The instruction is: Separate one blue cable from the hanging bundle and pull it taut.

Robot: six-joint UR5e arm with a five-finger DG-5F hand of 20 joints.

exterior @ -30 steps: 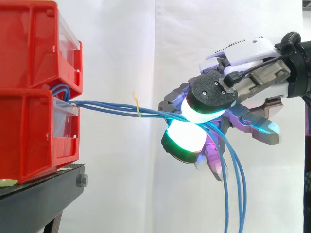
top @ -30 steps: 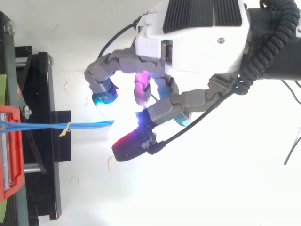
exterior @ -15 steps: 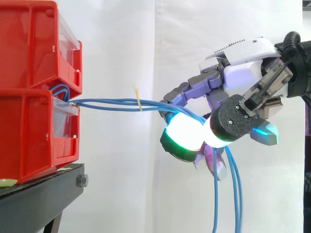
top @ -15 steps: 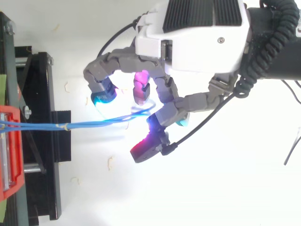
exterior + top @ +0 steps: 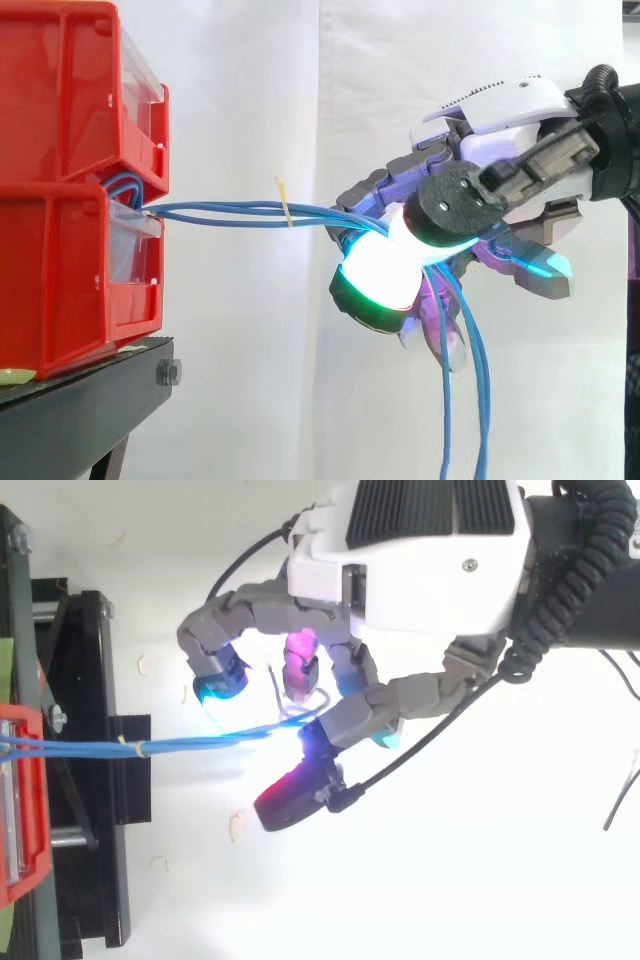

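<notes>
Side view: blue cables (image 5: 225, 210) run level from bin (image 5: 60, 280) into pinching hand (image 5: 505, 125).

Bright, even light — glare off glowing pads (image 5: 378, 278); faint shadows.

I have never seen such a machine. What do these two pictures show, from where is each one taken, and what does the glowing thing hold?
It is a robot arm ending in a mechanical hand with fingers and a thumb; the glowing pads are its own fingertips, not lamps. One picture is taken from the side, level with the work; the other looks down from above. At the left, two red bins are stacked on a black stand. Thin blue cables run from the bins to the hand, whose curled fingers and thumb close round them; past it they hang down.
</notes>
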